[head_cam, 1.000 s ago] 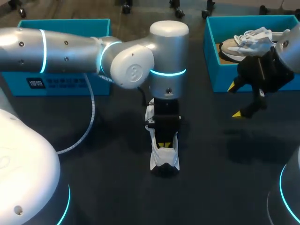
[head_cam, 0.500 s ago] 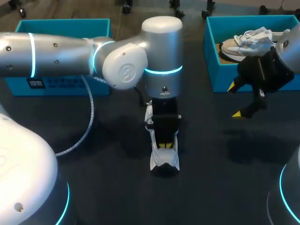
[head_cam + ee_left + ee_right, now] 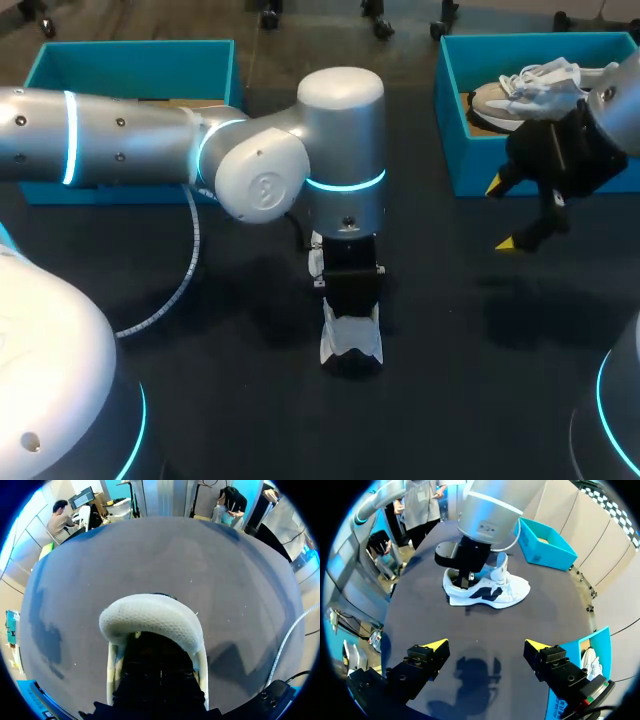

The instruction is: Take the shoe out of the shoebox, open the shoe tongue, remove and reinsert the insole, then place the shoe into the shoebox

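My head camera is looking down on the dark bench (image 3: pixel 450 330) from above and behind me. My left wrist camera is peering from very close into the white sneaker (image 3: pixel 150 620). My right wrist camera is watching from farther off, sharing that sneaker and my left arm (image 3: pixel 490 510) with the head view.

A robotics lab, going by the rig: two silver machine arms with glowing cyan joint rings lean over one dark worktop (image 3: pixel 230 400), the left arm (image 3: pixel 130 150) coming in from 9 o'clock and the right arm (image 3: pixel 620 100) from 3 o'clock. A teal shoebox (image 3: pixel 130 65) sits at 11 o'clock and a second teal shoebox (image 3: pixel 455 150) at 1 o'clock, like staged test props. A grey cable (image 3: pixel 195 250) trails loose across the worktop.
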`<act>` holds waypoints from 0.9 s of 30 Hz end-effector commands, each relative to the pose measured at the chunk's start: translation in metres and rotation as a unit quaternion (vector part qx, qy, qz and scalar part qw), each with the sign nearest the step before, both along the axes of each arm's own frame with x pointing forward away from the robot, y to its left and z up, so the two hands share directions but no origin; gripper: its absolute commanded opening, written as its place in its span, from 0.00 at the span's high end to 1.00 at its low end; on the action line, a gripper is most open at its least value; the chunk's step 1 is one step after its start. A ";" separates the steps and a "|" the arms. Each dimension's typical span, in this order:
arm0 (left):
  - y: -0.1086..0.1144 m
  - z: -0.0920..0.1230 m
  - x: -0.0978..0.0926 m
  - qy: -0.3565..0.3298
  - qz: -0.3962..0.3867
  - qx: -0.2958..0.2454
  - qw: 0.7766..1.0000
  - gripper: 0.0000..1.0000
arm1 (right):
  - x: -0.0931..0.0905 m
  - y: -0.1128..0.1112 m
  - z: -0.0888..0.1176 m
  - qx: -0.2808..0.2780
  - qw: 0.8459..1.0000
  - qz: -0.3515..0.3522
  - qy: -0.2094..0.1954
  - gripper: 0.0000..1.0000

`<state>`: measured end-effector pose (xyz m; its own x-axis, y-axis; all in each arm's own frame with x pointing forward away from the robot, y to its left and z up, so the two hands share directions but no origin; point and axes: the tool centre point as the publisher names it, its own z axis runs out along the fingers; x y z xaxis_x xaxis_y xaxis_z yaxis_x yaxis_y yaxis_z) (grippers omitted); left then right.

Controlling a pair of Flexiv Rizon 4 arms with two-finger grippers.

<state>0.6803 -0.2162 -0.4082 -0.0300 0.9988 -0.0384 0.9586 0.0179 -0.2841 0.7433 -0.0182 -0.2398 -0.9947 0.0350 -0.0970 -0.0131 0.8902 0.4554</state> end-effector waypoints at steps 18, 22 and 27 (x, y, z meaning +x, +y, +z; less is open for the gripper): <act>0.011 0.026 0.042 -0.114 -0.003 -0.011 0.993 1.00 | -0.001 0.000 0.000 0.000 1.000 0.000 -0.001 0.00; 0.008 0.032 0.055 -0.144 -0.002 -0.012 0.989 1.00 | -0.001 0.000 0.000 0.000 1.000 0.000 -0.001 0.00; 0.007 0.039 0.063 -0.167 -0.003 -0.016 0.986 1.00 | -0.001 0.000 0.000 0.000 1.000 0.000 -0.001 0.00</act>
